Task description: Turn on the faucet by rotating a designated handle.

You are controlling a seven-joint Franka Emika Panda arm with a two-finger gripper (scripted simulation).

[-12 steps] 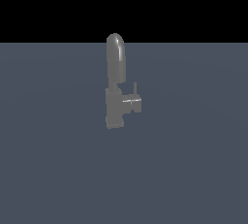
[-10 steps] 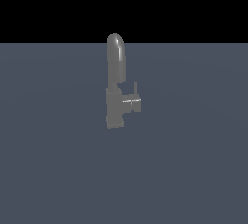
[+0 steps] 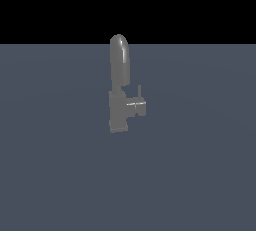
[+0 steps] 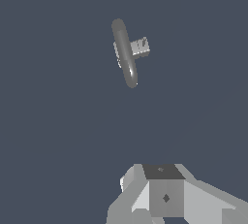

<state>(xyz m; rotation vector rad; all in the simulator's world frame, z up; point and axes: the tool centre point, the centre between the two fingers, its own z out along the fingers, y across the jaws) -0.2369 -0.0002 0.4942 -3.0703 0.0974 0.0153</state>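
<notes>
The grey faucet (image 3: pixel 119 110) stands upright on the flat grey floor, with a boxy base and a tall arched spout (image 3: pixel 119 62). Its handle (image 3: pixel 136 104) is a short stub jutting to the exterior view's right, with a thin pin (image 3: pixel 139 91) standing upright on it. The arm does not show in the exterior view. In the wrist view I look down on the faucet (image 4: pixel 124 53) and its handle (image 4: pixel 140 47) from well above. Part of my gripper (image 4: pixel 162 172) shows at the frame's edge, far from the faucet and holding nothing. Its jaws are not clear to see.
The floor (image 3: pixel 200 175) is a plain dark grey surface around the faucet. A black background lies beyond its far edge (image 3: pixel 200 43). No other objects show.
</notes>
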